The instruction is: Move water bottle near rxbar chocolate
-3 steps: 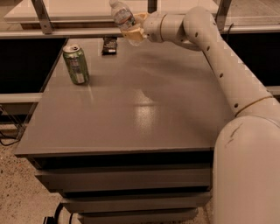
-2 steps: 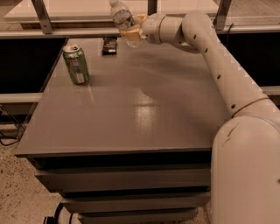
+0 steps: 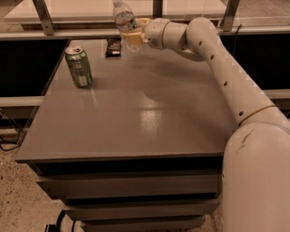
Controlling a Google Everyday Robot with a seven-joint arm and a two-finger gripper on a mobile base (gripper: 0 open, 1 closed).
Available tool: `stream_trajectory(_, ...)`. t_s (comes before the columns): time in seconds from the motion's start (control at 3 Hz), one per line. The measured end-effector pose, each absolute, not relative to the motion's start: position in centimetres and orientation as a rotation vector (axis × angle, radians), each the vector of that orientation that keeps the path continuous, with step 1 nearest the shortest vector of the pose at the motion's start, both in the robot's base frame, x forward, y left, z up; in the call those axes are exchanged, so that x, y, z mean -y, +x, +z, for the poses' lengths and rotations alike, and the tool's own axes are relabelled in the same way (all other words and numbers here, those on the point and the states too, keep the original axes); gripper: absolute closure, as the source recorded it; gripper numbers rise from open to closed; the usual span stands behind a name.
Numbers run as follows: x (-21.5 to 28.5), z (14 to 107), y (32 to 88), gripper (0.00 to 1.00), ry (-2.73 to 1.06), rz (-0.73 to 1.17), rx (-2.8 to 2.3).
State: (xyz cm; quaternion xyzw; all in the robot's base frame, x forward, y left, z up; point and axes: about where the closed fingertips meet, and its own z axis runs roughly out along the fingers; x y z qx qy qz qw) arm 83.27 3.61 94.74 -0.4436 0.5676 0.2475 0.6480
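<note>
Camera view: The robot's white arm (image 3: 213,54) reaches from the lower right across a grey table (image 3: 149,113) toward its far edge. The gripper (image 3: 133,32) hangs in the air above the table's far side. Its pale fingers (image 3: 131,41) are clamped around the lower part of the water bottle (image 3: 123,17).

The water bottle is clear of the tabletop and leans to the left, with its white cap uppermost near the top edge of the picture. Its label band shows just above the grip.

The rxbar chocolate (image 3: 113,46) lies flat on the table near the far edge, a small dark bar just below and slightly left of the held bottle. Bottle and bar are close in the picture. From this angle it is hard to tell whether the bottle hangs directly over the bar or a little in front of it.

A green drink can (image 3: 79,66) stands upright near the table's left edge, in front of the bar and to its left, apart from both bar and bottle. The robot's rounded white body (image 3: 258,181) fills the lower right corner beside the table. Dark shelves run below the tabletop. A pale counter on metal posts (image 3: 41,13) runs behind the table.
</note>
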Motion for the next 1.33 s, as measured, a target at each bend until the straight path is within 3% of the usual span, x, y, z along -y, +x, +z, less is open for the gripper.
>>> stream_trajectory(1.33, -4.54, 93.64, 82.83, 1.00, -0.909, 0.710, -1.380)
